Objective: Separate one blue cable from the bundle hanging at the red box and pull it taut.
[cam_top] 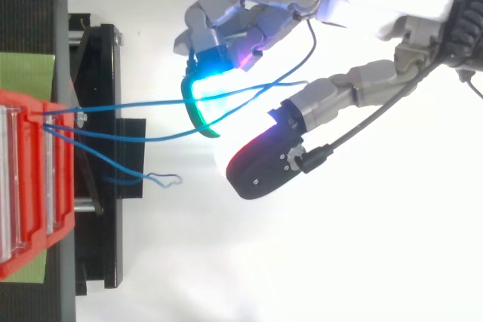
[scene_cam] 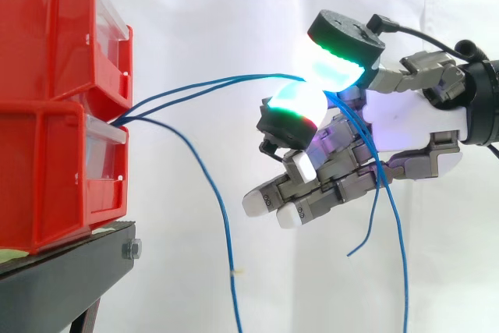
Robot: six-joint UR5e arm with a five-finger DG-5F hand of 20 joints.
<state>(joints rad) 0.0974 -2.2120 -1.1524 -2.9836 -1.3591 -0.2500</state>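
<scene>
Several thin blue cables come out of the gap between the two stacked red bins [scene_cam: 47,177]. Two of them [scene_cam: 195,87] run right in a shallow arc to my hand [scene_cam: 413,126], which is shut on them. They are pinched between a glowing green-white finger pad [scene_cam: 296,103] and the thumb pad [scene_cam: 335,68]. Their loose tails [scene_cam: 400,255] hang down past the palm. A third blue cable [scene_cam: 222,216] droops free from the bins, outside the hand. From above, the two held cables [cam_top: 136,103] cross the cyan pad [cam_top: 200,99], and the free one [cam_top: 155,179] curls beside the stand.
The red bins [cam_top: 30,186] sit on a black stand [scene_cam: 70,271] at the left edge, with a white curtain behind. The other fingers [scene_cam: 312,193] are curled below the pinch. Open air lies between the bins and the hand.
</scene>
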